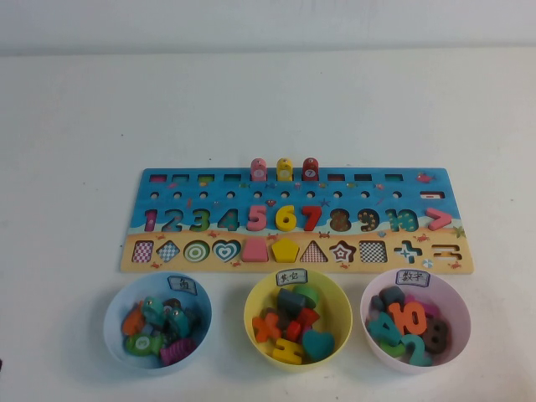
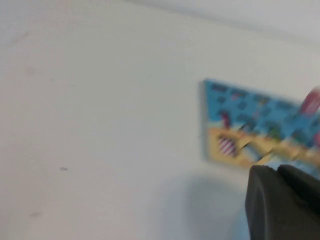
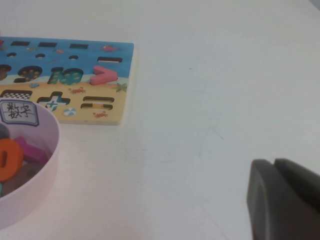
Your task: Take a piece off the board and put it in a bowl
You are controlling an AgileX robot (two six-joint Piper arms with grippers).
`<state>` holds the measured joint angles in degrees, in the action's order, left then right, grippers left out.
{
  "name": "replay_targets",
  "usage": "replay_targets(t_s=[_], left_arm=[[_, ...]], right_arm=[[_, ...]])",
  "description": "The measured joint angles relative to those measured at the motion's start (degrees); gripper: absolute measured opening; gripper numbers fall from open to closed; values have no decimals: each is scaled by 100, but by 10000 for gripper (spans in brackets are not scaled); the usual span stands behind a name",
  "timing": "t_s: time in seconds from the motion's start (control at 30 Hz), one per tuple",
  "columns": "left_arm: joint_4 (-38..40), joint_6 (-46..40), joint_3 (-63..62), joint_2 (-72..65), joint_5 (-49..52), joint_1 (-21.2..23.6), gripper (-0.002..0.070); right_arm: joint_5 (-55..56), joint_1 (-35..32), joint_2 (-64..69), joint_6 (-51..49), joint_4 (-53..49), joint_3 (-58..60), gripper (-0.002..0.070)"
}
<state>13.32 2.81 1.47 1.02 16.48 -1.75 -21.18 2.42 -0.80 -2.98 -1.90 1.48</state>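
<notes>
The pink trapezoid piece (image 1: pixel 255 249) lies in its slot on the tan strip of the board (image 1: pixel 327 237), beside the yellow pentagon (image 1: pixel 285 249). The yellow bowl (image 1: pixel 249 322) with its white label card (image 1: pixel 291 275) stands just in front of it and holds several pieces. Neither gripper shows in the high view. My left gripper (image 2: pixel 276 170) is shut and empty above the table, off the board's left end (image 2: pixel 212 145). My right gripper (image 3: pixel 274 162) is shut and empty above bare table, off the board's right end (image 3: pixel 125 90).
A light blue bowl (image 1: pixel 107 322) stands at the front left and a pale pink bowl (image 1: pixel 365 314) at the front right, which also shows in the right wrist view (image 3: pixel 50 155); both hold pieces. Three small pegs (image 1: pixel 285 170) stand on the board's far edge.
</notes>
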Motion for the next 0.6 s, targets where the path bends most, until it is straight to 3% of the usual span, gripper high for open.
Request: replay_targets(t_s=[0.1, 0.17, 0.43, 0.5, 0.6], left_arm=[[1378, 819, 0, 0, -589, 0, -4], [1768, 1003, 0, 0, -960, 0, -4], [1936, 861, 0, 0, -1648, 0, -4], [1947, 875, 0, 0, -1394, 0, -4], [1684, 663, -328, -43, -241, 0, -4]], right_arm=[[0, 0, 0, 0, 0, 0, -17], [0, 0, 0, 0, 0, 0, -17], [0, 0, 0, 0, 0, 0, -17], [0, 0, 0, 0, 0, 0, -17], [0, 0, 0, 0, 0, 0, -17]])
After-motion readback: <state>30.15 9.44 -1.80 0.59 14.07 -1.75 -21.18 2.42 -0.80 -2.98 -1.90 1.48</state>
